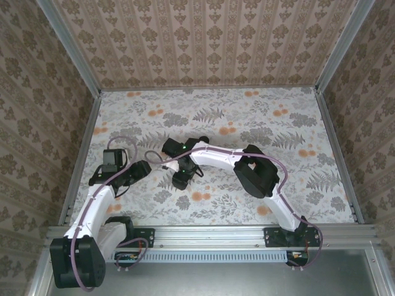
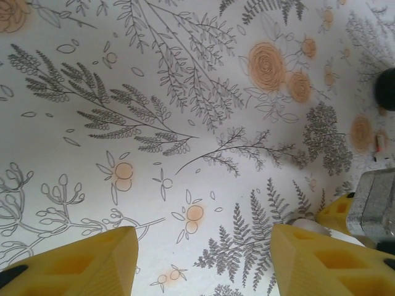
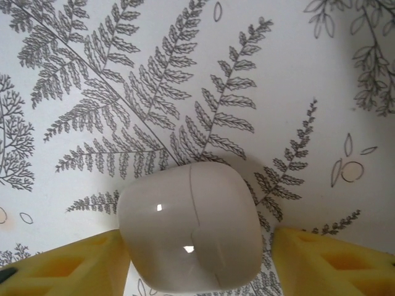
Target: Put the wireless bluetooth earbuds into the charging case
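A: Where is the black round puck-like charging case point(image 2: 387, 89)?

B: At the far right edge of the left wrist view, upper half. It is cropped to a dark matte curve on the flat fern-and-blossom printed tabletop point(image 2: 185, 92). It is round, so I cannot read a long axis or which way it faces.

A: And around it?

B: Lower in that frame the left gripper point(image 2: 203, 240) stands released, with its yellow cut-out fingers point(image 2: 92, 262) wide over bare print. In the right wrist view, bottom centre, the right gripper point(image 3: 199, 237) brackets a glossy white rounded-square pebble point(image 3: 188, 228) (a fine seam runs top to bottom). It is unclenched: print shows beside the right-hand finger.
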{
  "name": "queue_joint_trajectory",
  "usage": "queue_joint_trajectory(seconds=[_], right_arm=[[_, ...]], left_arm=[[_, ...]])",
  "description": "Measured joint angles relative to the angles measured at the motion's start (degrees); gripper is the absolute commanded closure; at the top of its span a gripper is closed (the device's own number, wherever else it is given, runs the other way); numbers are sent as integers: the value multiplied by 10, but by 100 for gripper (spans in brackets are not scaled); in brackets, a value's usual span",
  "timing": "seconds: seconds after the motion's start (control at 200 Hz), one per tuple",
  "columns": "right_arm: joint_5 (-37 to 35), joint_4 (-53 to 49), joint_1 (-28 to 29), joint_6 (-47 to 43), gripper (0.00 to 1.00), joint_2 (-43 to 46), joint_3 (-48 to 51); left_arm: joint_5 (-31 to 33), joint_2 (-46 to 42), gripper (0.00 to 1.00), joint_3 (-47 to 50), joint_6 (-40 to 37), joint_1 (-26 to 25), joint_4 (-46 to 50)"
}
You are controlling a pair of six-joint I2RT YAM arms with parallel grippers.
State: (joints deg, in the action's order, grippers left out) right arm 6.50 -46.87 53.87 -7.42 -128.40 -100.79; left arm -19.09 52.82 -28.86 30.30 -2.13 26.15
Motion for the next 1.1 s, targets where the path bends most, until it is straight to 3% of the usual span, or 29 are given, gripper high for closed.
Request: queue_joint_trajectory(seconds=[0.325,0.685,0.825,1.1], right_arm=[[-13,82,0,-14,47,69,102],[-33,183,-3,-47,44,257,189],[-33,169,-10,-16,38,239,156],[-32,108,-11,152,25,150,115]], left_arm=[[-69,-29,48,1,1,24,-31],[-200,-96,50,21,23,37,-139],[-213,-90,50,21,10,36,-134],[-186,-10,50,12,-25,33,-61]])
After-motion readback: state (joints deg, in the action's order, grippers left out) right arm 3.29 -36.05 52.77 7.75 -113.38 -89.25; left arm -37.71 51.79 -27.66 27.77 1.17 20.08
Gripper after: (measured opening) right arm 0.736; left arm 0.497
